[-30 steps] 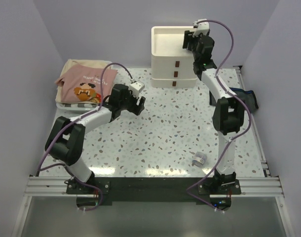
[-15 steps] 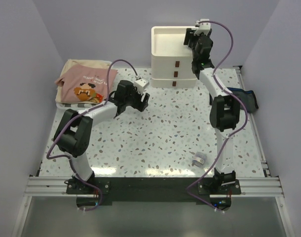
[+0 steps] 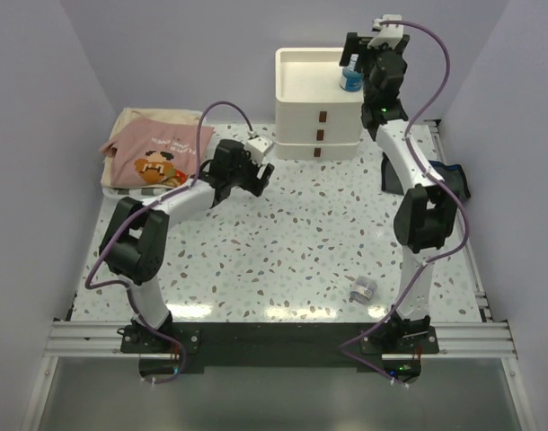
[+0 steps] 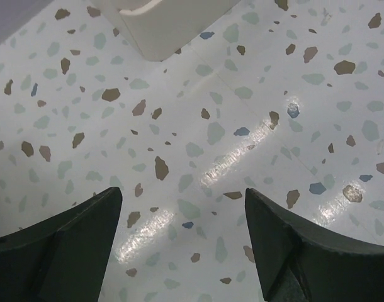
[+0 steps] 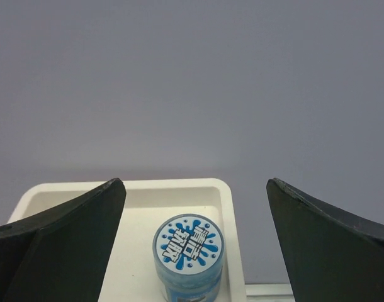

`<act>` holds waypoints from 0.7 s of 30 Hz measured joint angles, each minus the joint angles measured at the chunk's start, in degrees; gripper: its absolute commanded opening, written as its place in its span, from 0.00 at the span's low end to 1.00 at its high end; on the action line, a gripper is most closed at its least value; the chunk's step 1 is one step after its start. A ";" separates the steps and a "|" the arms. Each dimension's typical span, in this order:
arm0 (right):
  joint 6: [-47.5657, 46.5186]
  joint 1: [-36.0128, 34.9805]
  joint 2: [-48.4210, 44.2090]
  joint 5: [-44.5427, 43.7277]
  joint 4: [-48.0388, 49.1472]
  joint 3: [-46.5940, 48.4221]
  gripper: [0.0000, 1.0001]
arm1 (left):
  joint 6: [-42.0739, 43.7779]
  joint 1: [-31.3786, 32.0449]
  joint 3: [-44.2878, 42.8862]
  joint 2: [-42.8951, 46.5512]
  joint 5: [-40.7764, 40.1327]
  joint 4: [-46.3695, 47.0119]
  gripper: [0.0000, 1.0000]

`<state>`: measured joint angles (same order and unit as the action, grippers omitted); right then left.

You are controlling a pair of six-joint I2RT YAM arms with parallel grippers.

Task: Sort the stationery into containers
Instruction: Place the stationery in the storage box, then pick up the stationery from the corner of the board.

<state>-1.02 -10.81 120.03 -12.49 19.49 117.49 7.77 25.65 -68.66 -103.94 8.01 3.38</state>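
Observation:
The cream-white three-drawer unit (image 3: 313,112) stands at the back of the table. A blue roll (image 3: 350,79) with a blue-and-white label stands upright in its tray-like top, at the right end. It also shows in the right wrist view (image 5: 189,257). My right gripper (image 3: 358,54) hangs open and empty above and behind the roll (image 5: 195,184). A grey roll (image 3: 362,289) lies on the table near the front right. My left gripper (image 3: 259,173) is open and empty over bare table (image 4: 180,195), left of the drawer unit's base (image 4: 170,25). Markers, pens and the highlighter are out of view.
The dark navy pouch (image 3: 450,179) lies at the table's right edge, partly behind the right arm. A pink printed cloth (image 3: 157,154) sits on a white tray at the back left. Lilac walls close in the table on three sides.
My right gripper has risen and drawn back from the tray top, and the blue roll now stands uncovered there. My left gripper has moved right, toward the drawer unit.

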 measured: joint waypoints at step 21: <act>-9.77 10.75 -52.81 13.55 -57.94 -30.84 0.99 | 34.88 17.66 -18.36 4.70 29.57 -39.12 0.84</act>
<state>-10.79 -0.05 67.22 1.06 -38.46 86.65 42.65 43.31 -87.02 -99.24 37.58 -35.75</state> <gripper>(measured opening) 0.987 0.854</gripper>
